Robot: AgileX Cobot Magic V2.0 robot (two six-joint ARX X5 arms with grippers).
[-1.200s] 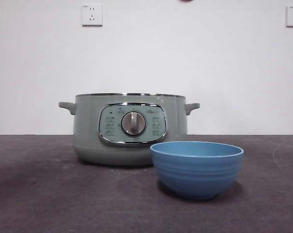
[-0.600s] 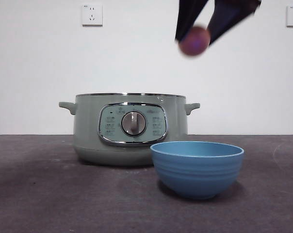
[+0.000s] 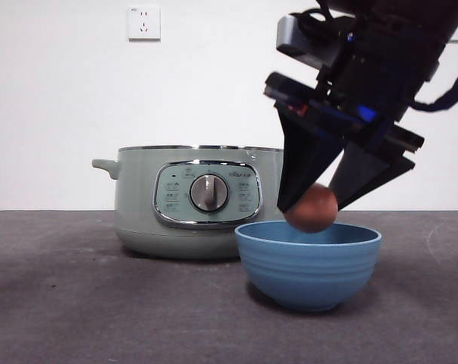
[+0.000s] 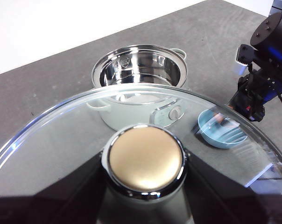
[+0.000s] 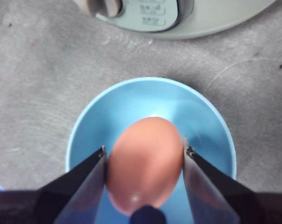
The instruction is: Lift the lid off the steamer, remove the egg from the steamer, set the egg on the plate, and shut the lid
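Observation:
My right gripper [image 3: 312, 206] is shut on the brown egg [image 5: 144, 161] and holds it just over the rim of the blue plate [image 3: 308, 262], a bowl in front of the steamer. The egg [image 3: 312, 208] hangs at the bowl's mouth. The pale green steamer [image 3: 195, 201] stands open, its steel inside bare [image 4: 140, 70] in the left wrist view. The glass lid [image 4: 52, 140] is held up away from the steamer by my left gripper [image 4: 144, 161], shut on its knob. The plate [image 4: 221, 132] shows small there.
A white wall with two sockets [image 3: 143, 23] stands behind the dark table [image 3: 77, 303]. The right arm [image 4: 264, 65] fills the space above the bowl.
The right arm came down from the top of the front view, carrying the egg from well above the steamer to the bowl's rim.

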